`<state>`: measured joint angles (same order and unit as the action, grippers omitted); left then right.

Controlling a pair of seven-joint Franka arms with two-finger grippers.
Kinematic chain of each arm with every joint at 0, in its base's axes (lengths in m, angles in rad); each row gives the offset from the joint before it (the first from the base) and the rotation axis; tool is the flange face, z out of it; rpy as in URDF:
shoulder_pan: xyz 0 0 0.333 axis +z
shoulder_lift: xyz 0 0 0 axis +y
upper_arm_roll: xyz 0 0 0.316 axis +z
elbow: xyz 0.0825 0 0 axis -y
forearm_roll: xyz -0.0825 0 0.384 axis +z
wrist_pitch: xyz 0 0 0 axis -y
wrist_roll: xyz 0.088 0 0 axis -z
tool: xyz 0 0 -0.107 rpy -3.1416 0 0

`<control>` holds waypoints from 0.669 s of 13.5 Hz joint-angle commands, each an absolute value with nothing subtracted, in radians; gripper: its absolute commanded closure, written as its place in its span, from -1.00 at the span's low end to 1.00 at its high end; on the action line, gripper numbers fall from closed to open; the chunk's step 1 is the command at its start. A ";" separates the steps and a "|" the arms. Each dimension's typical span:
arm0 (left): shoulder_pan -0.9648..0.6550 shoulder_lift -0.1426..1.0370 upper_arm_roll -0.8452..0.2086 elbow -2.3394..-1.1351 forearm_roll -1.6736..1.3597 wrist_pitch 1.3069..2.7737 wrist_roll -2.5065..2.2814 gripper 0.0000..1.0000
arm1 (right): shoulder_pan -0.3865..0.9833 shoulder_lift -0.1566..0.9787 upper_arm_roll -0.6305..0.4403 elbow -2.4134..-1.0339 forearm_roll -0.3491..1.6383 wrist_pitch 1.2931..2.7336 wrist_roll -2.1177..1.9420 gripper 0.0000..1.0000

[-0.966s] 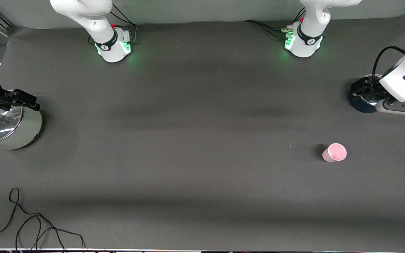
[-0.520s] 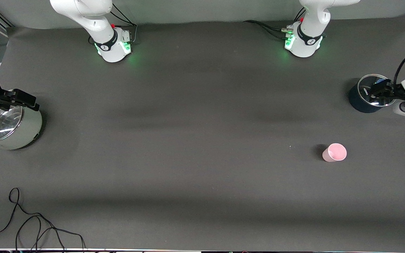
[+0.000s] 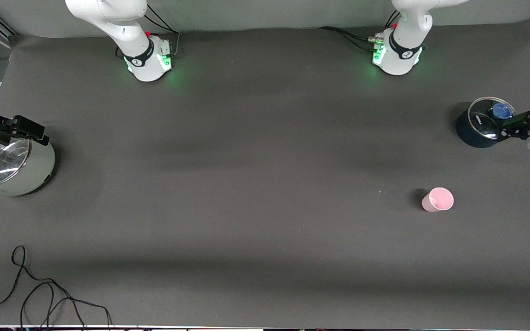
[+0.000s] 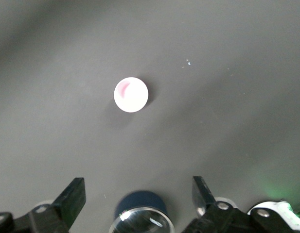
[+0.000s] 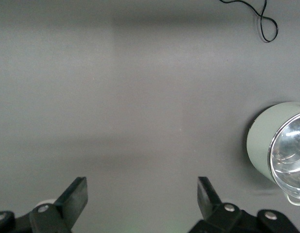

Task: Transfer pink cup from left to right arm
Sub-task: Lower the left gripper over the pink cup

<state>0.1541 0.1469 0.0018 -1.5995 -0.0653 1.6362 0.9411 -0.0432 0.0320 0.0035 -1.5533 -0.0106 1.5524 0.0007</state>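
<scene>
The pink cup is seen upright on the dark counter, mouth up, toward the left arm's end and nearer the front camera than the dark blue lidded pot. In the left wrist view the cup is seen from above, well apart from the fingers. It is judged light, thin-walled and somewhat slippery because of its taper, so it is likely tipped by a careless touch. A hold across the upper wall, just under the rim, is suggested, leaving the lower body free for the second hand.

The left hand is held over the edge of the blue pot, empty, its fingers spread wide. The right hand is held over the silver pot at the right arm's end, also empty and wide apart, as its wrist view shows; that arm waits.

Compared with a second ago, the left arm has drawn back toward the counter's edge, so the blue pot's glass lid is now uncovered. The cup has not moved, and the right hand has shifted only slightly.
</scene>
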 commanded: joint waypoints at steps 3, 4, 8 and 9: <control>0.224 0.216 -0.002 -1.638 -0.129 1.709 1.230 -0.93 | -0.040 0.052 -0.002 -1.522 -0.006 1.542 -0.005 -1.00; 0.233 0.239 -0.002 -1.646 -0.158 1.727 1.309 -0.93 | -0.040 0.051 -0.002 -1.520 -0.006 1.542 -0.006 -1.00; 0.343 0.405 -0.002 -1.644 -0.354 1.779 1.684 -0.94 | -0.040 0.052 -0.002 -1.520 -0.006 1.542 -0.005 -1.00; 0.354 0.429 -0.003 -1.644 -0.365 1.784 1.716 -0.94 | -0.040 0.051 0.000 -1.520 -0.006 1.542 -0.003 -1.00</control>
<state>0.3195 0.3773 0.0038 -1.6539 -0.3131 1.7707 1.6107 -0.0432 0.0367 0.0034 -1.5518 -0.0106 1.5524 0.0007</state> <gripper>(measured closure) 0.026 0.000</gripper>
